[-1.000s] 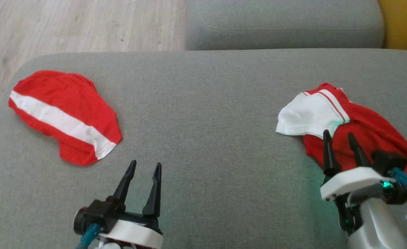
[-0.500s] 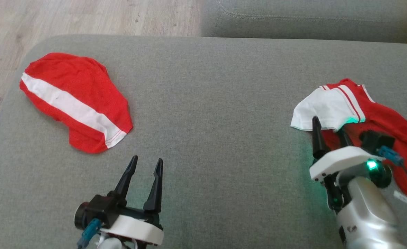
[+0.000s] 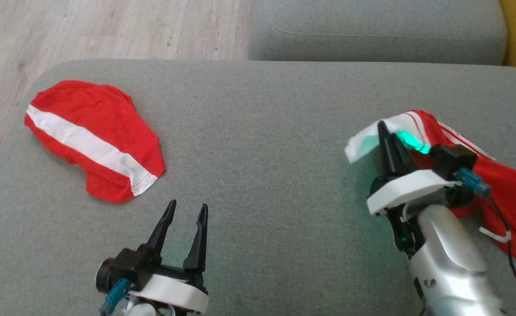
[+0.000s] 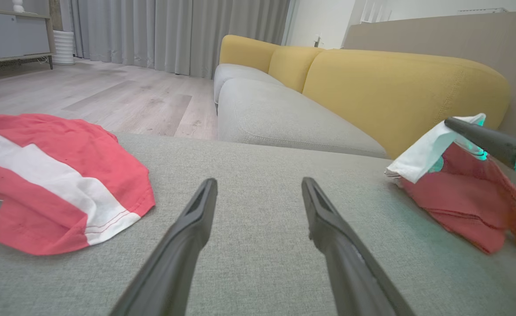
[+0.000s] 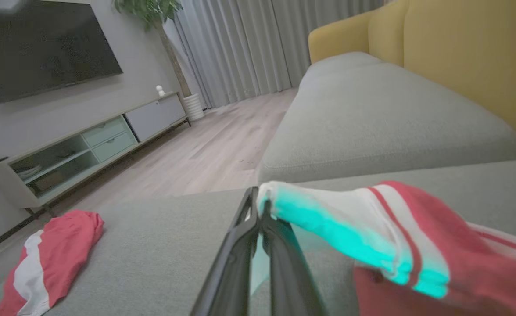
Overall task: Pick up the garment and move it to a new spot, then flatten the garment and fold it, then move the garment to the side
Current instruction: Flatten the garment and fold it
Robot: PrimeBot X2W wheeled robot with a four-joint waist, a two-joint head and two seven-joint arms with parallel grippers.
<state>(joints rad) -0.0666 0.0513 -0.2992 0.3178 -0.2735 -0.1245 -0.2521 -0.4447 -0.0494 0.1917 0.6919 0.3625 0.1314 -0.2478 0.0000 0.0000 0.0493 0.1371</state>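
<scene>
The red garment (image 3: 510,193) with a white, red-striped sleeve lies crumpled at the frame's right, its white edge raised.

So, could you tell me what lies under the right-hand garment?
Grey seat cushion shows around the garment; anything beneath is covered. The right gripper pinches its raised white edge.

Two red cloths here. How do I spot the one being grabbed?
On the grey couch, look toward its yellow-backed end. The garment there is crumpled, its white edge pinched up by the right gripper; the other cloth lies flat, untouched.
</scene>
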